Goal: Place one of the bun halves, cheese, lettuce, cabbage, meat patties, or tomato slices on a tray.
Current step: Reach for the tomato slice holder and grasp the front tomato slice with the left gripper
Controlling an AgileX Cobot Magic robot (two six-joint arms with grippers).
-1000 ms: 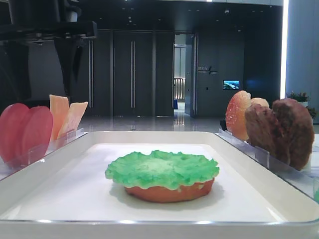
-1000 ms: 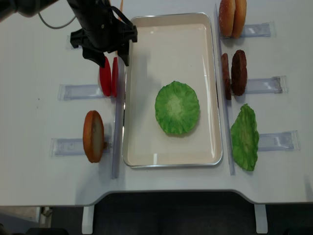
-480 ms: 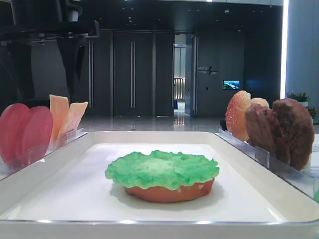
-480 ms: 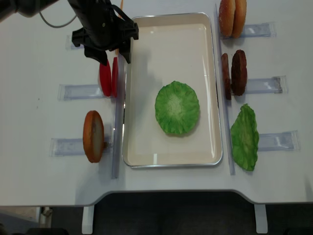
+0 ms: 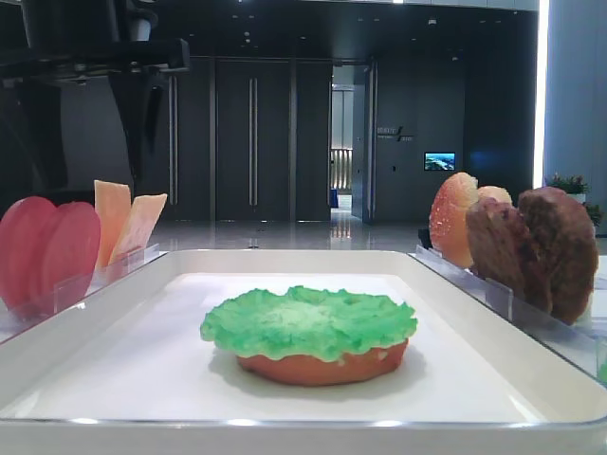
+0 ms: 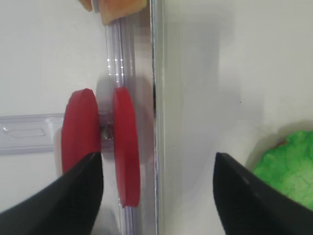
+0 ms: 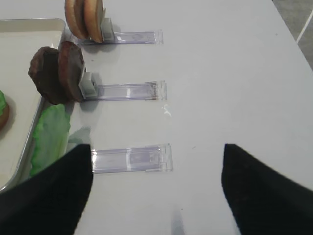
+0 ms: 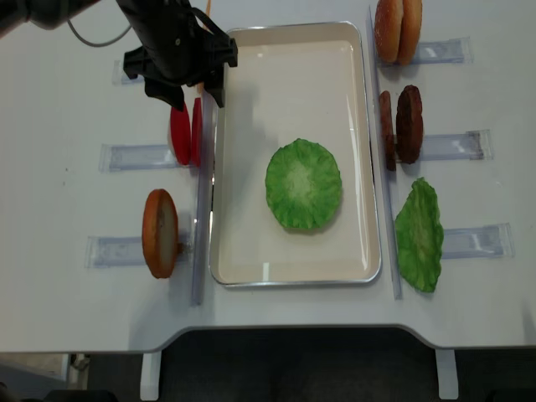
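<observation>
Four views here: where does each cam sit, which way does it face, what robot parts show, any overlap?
Exterior high: table level at the tray's near end, facing along it; left arm above.
Realsense: overhead, looking down; left gripper over the tomato slices.
Right wrist: looks down at the meat patties; open dark jaws.
Left wrist: looks down at the tomato slices; open jaws.
All share the lettuce.

The left hand (image 8: 187, 94) hangs with fingers pointing down and spread wide, holding nothing. The right hand (image 7: 156, 191) hovers higher, its fingers likewise apart.
</observation>
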